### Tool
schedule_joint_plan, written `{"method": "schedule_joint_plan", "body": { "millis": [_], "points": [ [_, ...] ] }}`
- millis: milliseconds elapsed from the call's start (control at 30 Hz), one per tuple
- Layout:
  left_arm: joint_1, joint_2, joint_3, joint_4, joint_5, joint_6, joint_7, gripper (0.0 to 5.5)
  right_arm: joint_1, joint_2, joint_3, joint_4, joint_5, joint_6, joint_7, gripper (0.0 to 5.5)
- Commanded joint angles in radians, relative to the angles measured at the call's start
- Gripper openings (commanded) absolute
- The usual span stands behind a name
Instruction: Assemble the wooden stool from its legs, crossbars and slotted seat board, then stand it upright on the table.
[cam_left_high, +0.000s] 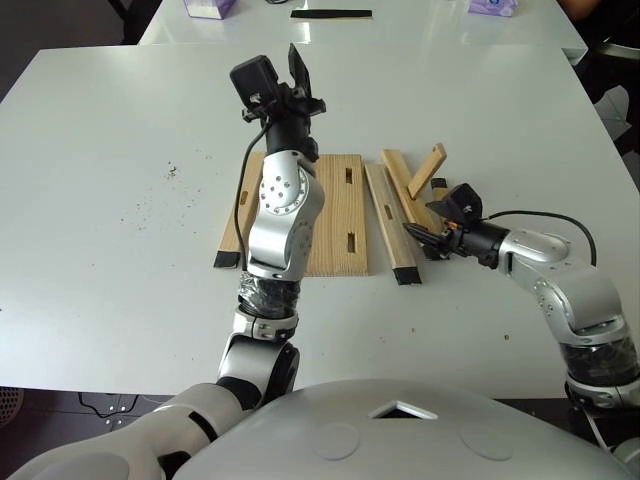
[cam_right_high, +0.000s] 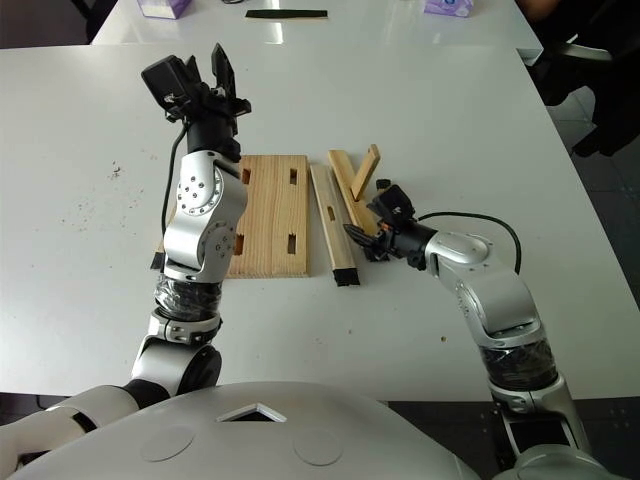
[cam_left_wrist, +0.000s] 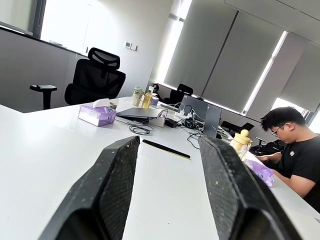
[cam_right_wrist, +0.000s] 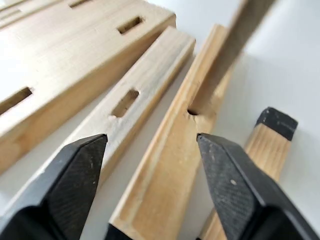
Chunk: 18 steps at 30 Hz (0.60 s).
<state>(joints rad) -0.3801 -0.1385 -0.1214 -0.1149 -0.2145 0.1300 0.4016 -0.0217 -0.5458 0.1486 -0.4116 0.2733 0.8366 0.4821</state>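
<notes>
left black two-finger gripper (cam_left_high: 303, 80): raised over white table (cam_left_high: 120, 120), wide open, empty | right black gripper (cam_right_wrist: 152, 136): open, empty, straddling pale wooden leg (cam_right_wrist: 167, 167) | slotted light wooden seat board (cam_left_high: 335, 215): flat on table, just beside leg

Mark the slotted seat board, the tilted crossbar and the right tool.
slotted seat board (cam_left_high: 338, 212): left eye view, bare top face between its two right-side slots.
tilted crossbar (cam_left_high: 428, 170): left eye view, middle of its length.
right tool (cam_left_high: 420, 240): left eye view, midway between its fingertips.
</notes>
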Motion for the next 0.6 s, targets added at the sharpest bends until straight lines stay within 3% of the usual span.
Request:
{"method": "schedule_joint_plan", "body": {
  "millis": [33,600],
  "points": [
    [0.106,-0.104,-0.032,-0.01,-0.013,0.018,-0.007,2.2,0.013,0.044,-0.024,-0.014,-0.001,0.017,-0.047,3.3],
    [0.099,-0.102,-0.042,-0.006,-0.013,0.02,-0.008,2.2,0.029,0.025,0.003,0.015,-0.056,0.059,-0.063,3.3]
  ]
}}
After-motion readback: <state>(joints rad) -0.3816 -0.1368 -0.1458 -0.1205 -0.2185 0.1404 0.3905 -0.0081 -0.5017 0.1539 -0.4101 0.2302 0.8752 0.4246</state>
